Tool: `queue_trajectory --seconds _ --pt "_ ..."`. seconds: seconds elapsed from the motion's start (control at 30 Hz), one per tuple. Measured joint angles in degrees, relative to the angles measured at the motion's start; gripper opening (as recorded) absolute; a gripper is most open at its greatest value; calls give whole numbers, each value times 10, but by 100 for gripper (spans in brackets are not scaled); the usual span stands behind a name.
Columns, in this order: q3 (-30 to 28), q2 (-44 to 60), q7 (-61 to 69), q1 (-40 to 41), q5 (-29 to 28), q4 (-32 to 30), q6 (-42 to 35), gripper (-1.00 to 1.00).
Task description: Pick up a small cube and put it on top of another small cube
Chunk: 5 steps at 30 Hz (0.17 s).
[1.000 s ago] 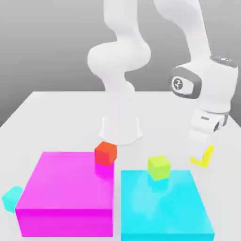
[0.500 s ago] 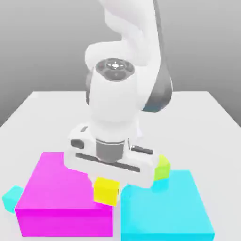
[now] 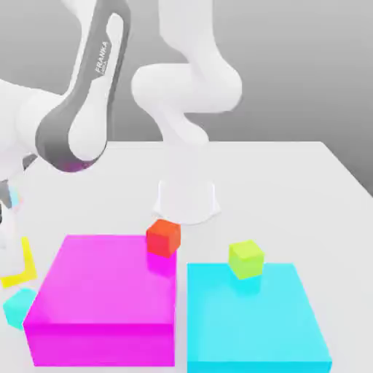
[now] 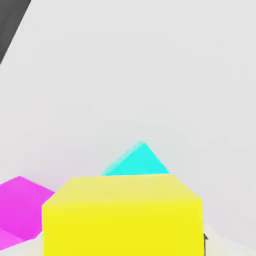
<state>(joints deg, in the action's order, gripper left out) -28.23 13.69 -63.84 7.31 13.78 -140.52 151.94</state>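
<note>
At the exterior view's left edge: yellow cube (image 3: 20,266) clenched in the gripper (image 3: 13,255), carried in the air just above the teal cube (image 3: 17,307) (itself on the table beside the magenta block (image 3: 102,291)). Transport step nearly done. Next, by judgement: centring over the teal top, a gentle descent, then release. Further right, red-orange cube (image 3: 163,237), lime-green cube (image 3: 246,259), cyan block (image 3: 255,320) uninvolved.

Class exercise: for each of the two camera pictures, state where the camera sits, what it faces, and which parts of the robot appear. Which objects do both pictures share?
Exterior view: off the arm, facing the table; shows the arm's base and links.
Hand view: on the hand, looking down past the held yellow cube at the table.
Shared: yellow cube, teal cube, magenta block.
</note>
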Motion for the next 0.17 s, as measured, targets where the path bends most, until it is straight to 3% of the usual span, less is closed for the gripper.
queue_trajectory --seconds 0.03,0.07,0.17 --pt "15 21 16 12 22 1 17 -100" --pt "27 37 29 21 40 3 31 100" --pt "27 37 29 21 40 3 31 100"
